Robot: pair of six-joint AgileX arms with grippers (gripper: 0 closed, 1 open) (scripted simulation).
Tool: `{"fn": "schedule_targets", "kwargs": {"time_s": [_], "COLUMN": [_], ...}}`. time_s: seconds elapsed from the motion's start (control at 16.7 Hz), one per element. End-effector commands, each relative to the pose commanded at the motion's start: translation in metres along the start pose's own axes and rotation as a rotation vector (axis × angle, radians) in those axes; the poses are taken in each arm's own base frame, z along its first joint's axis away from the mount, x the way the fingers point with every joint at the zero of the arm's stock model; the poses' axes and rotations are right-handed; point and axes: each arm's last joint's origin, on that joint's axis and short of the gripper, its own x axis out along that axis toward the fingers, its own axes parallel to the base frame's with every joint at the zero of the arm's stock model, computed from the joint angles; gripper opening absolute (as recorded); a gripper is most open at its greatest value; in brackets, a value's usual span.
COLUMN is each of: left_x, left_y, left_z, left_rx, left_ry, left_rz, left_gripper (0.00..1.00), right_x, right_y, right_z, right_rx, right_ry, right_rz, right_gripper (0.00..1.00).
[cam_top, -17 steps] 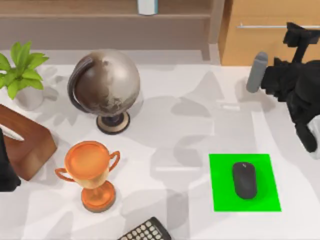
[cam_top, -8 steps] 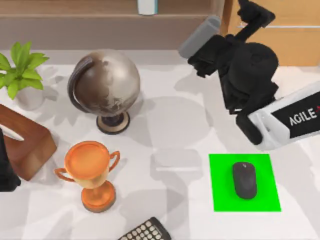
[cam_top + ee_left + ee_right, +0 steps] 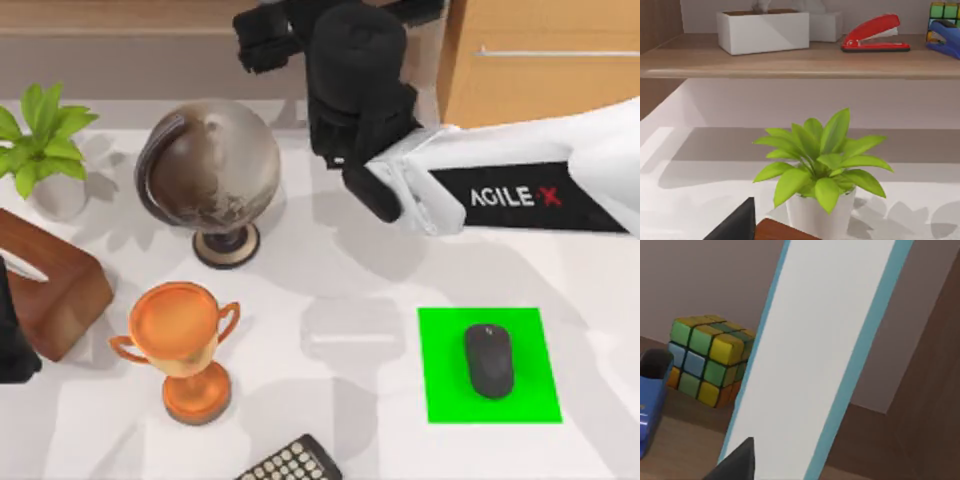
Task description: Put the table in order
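Observation:
The white table [image 3: 330, 250] carries a brown globe [image 3: 210, 170], an orange trophy [image 3: 180, 345], a potted plant [image 3: 45, 140], a brown wooden box [image 3: 55, 290], a calculator [image 3: 290, 462] and a black mouse [image 3: 488, 360] on a green mat [image 3: 440, 395]. My right arm reaches from the right edge across to the back centre. Its gripper [image 3: 268, 40] hangs over the wooden shelf behind the globe. In the right wrist view, a white upright slab with teal edges [image 3: 825, 355] stands very close, next to a coloured cube [image 3: 707, 357]. My left arm [image 3: 12, 345] is parked at the left edge.
A light wooden drawer unit [image 3: 540, 60] stands at the back right. The shelf [image 3: 790, 62] holds a white box [image 3: 762, 30], a red stapler [image 3: 875, 34] and a blue stapler [image 3: 945, 37]. The plant [image 3: 820, 165] sits in front of the shelf.
My right arm has swept from the back right corner leftward to the back centre, ending over the shelf. The grey cylinder seen at its tip earlier is now hidden. Nothing on the table moved.

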Motion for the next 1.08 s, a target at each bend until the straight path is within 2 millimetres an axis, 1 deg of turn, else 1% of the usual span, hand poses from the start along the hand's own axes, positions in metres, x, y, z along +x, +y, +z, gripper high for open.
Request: {"fn": "schedule_targets", "kwargs": {"time_s": [0.18,0.36,0.54,0.84,1.08], "left_x": [0.0,0.0,0.0,0.0,0.0], "left_y": [0.0,0.0,0.0,0.0,0.0], "left_z": [0.0,0.0,0.0,0.0,0.0], "left_rx": [0.0,0.0,0.0,0.0,0.0], "left_ry": [0.0,0.0,0.0,0.0,0.0], "left_rz": [0.0,0.0,0.0,0.0,0.0], "left_gripper": [1.0,1.0,1.0,1.0,1.0], "right_x": [0.013,0.024,0.029,0.03,0.044], "right_y": [0.021,0.034,0.036,0.034,0.036], "right_z": [0.013,0.017,0.019,0.019,0.018], "right_rx": [0.165,0.267,0.31,0.31,0.31], "right_ry": [0.038,0.077,0.09,0.089,0.089], "right_rz": [-0.015,-0.031,-0.042,-0.042,-0.042], "right_gripper": [1.0,1.0,1.0,1.0,1.0]}}
